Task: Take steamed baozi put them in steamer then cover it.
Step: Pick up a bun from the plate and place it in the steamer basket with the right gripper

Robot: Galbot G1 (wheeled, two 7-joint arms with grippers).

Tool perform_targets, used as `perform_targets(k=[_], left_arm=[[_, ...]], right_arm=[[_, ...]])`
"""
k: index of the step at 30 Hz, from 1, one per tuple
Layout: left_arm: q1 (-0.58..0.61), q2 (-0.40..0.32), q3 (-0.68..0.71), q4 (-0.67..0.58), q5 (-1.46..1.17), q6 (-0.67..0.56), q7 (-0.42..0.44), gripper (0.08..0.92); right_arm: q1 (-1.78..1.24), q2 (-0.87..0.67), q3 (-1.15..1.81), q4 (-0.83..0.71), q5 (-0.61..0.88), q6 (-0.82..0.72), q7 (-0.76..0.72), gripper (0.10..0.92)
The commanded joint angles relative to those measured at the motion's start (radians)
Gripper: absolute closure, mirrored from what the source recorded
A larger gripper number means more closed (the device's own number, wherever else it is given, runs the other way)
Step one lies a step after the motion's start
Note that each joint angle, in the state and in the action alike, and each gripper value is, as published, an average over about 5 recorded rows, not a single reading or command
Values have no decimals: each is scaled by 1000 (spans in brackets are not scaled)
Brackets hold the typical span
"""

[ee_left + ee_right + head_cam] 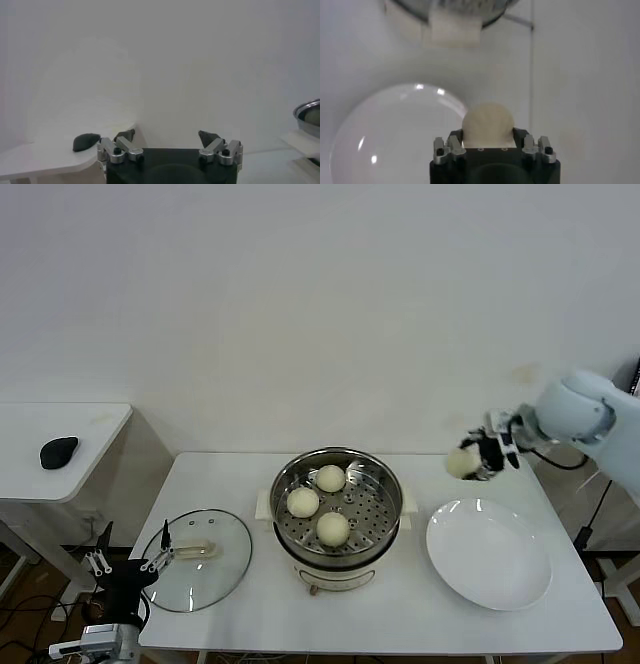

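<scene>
The steel steamer (385, 484) stands at the table's middle with three baozi on its tray (331, 478) (303, 502) (333, 528). My right gripper (474, 459) is shut on the fourth baozi (459, 464) and holds it in the air, right of the steamer and above the far edge of the plate. In the right wrist view the baozi (487, 124) sits between the fingers (455, 137), with the steamer's handle (454, 30) beyond. The glass cover (198, 559) lies flat on the table left of the steamer. My left gripper (128, 562) is open, raised at the table's left front corner; it also shows in the left wrist view (167, 136).
An empty white plate (489, 554) lies right of the steamer; it also shows in the right wrist view (395, 130). A side table (55, 484) at the left holds a black mouse (58, 451), which also shows in the left wrist view (86, 141). A white wall is behind.
</scene>
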Motion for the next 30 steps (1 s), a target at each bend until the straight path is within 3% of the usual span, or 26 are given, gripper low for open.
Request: perform_targets(k=[1, 13, 30], left_arm=[[1, -12, 1, 1, 1, -1, 0, 177], [4, -27, -15, 3, -1, -6, 0, 177], [5, -22, -22, 2, -1, -9, 0, 177]], right_arm=[[198, 239, -208, 83, 319, -222, 165, 406], [77, 399, -227, -7, 349, -271, 238, 406], [-94, 405, -191, -121, 243, -261, 231, 406]])
